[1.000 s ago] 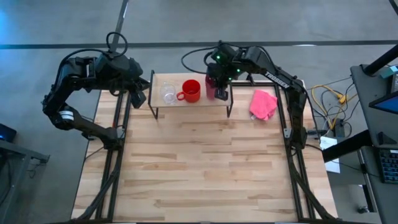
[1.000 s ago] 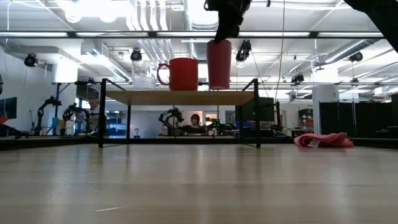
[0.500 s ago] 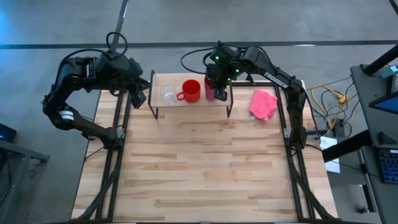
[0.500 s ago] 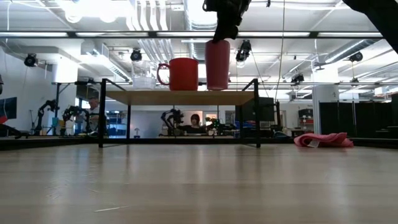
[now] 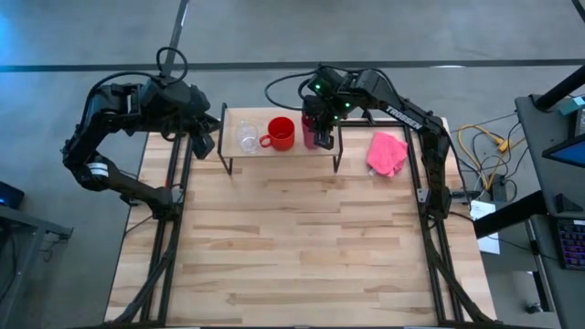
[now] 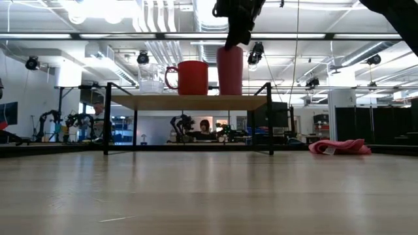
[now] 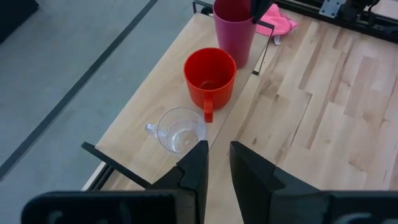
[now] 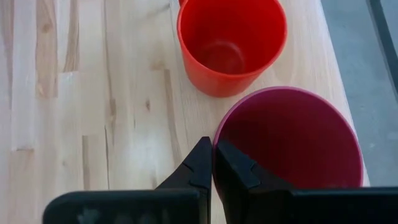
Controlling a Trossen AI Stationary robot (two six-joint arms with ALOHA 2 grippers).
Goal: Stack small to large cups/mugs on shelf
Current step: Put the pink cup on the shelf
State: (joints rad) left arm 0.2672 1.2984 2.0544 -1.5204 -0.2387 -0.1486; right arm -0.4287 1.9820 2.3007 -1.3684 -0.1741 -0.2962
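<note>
Three vessels stand in a row on the shelf [image 5: 232, 122], a light wooden top on black legs [image 6: 189, 102]. They are a clear glass cup [image 5: 247, 137], a red-orange mug [image 5: 281, 133] with its handle toward the glass, and a magenta tumbler [image 6: 230, 70]. My right gripper [image 8: 213, 148] comes down over the tumbler [image 8: 289, 140] and is shut on it. My left gripper [image 7: 218, 155] hangs open beyond the shelf's left end, above the glass cup's [image 7: 180, 130] side, touching nothing. My right gripper pinches the magenta tumbler's rim [image 8: 219, 135] on the side facing the open tabletop, one finger [image 8: 200, 163] outside the wall and one [image 8: 235, 169] inside. It comes from above, pointing down. The tumbler stands upright, and its base [image 6: 230, 93] looks to be on the shelf top.
A pink cloth [image 5: 387, 153] lies on the table right of the shelf [image 6: 339, 146]. The red mug [image 8: 231, 43] stands close beside the tumbler. The wide wooden tabletop [image 5: 302, 247] stretches in front of the shelf. Cables lie off the table's right edge.
</note>
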